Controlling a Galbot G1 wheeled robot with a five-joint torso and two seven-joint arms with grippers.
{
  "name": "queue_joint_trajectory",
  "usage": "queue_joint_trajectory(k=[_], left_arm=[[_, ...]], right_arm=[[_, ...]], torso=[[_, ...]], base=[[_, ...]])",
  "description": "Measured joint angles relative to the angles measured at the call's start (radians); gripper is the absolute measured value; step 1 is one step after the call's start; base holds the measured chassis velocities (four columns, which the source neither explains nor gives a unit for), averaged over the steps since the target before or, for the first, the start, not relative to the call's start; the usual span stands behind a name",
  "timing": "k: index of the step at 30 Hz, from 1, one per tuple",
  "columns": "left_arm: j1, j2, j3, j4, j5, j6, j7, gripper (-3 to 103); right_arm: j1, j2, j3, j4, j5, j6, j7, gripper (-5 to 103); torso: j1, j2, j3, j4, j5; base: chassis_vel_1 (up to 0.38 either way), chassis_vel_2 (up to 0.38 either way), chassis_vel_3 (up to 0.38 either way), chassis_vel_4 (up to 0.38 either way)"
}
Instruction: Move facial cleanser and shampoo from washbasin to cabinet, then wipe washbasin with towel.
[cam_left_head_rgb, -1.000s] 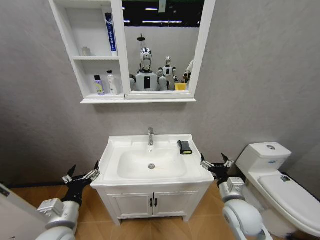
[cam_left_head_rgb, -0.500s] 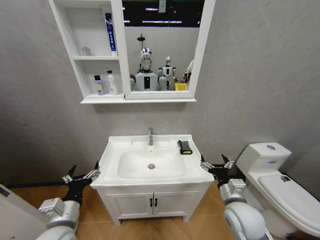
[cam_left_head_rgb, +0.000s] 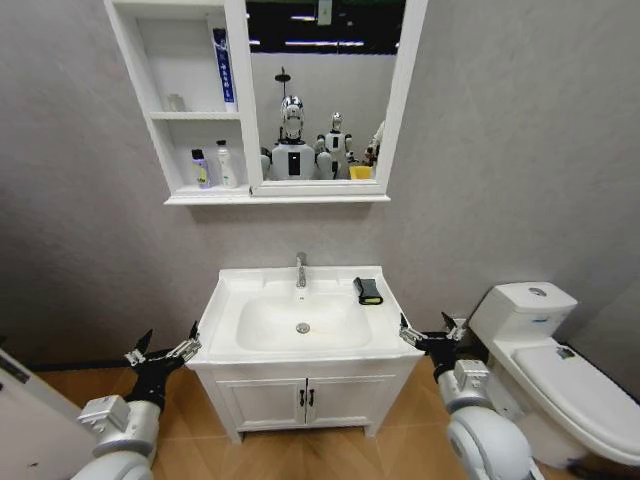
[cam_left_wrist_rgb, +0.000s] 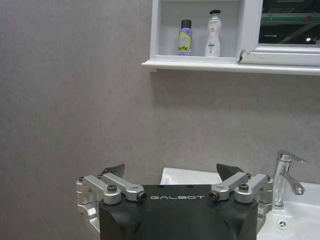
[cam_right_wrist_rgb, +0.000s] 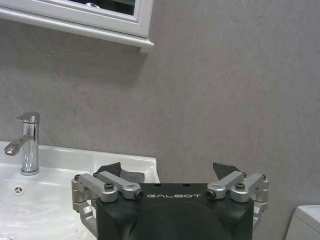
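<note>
A: Tool first, please: what are the two doing?

B: Left tool (cam_left_head_rgb: 160, 352) hangs low off the washbasin's (cam_left_head_rgb: 228, 300) left front corner with its fingers spread wide and nothing between them. Right tool (cam_left_head_rgb: 430, 333) sits the same way off the washbasin's right front corner, also wide open and empty. Neither touches anything.

A: And the towel?

B: The towel (cam_left_head_rgb: 368, 291) lies flat on the washbasin's rim, to the right of the chrome tap (cam_left_head_rgb: 300, 271) and beside the bowl. It is a small folded black cloth with a yellow edge, nearer the right tool than the left.

A: How will it handle?

B: I judge it light and soft, so it will sag and may unfold if pinched by one corner. Better to close across the middle of the fold, pressing down onto the rim so all the layers are caught. The glazed ceramic looks slick, so the cloth could slide ahead of a finger.

A: What about the bottles?

B: Two bottles stand on the lowest shelf of the cabinet (cam_left_head_rgb: 127, 70) above the washbasin: a purple one (cam_left_head_rgb: 202, 169) and a white one (cam_left_head_rgb: 226, 164), side by side. No bottle is left on the washbasin rim, so I take the moving as done and the wiping as what remains.

A: Anything else nearby?

B: A toilet (cam_left_head_rgb: 540, 345) stands right of the washbasin, just beyond the right tool.
</note>
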Motion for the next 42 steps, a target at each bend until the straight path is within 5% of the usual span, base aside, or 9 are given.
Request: queue_joint_trajectory(k=[22, 42], left_arm=[[0.0, 0.001, 0.0, 0.001, -0.001, 0.0, 0.0, 100], [-0.001, 0.001, 0.0, 0.001, -0.001, 0.0, 0.0, 100]], right_arm=[[0.002, 0.008, -0.001, -0.009, -0.004, 0.007, -0.006, 100], [-0.021, 0.019, 0.0, 0.001, -0.017, 0.031, 0.001, 100]], torso=[[0.0, 0.0, 0.0, -0.0001, 0.0001], [0.002, -0.001, 0.001, -0.0001, 0.0003]], base=[[0.006, -0.005, -0.006, 0.008], [-0.186, 0.172, 0.177, -0.172]])
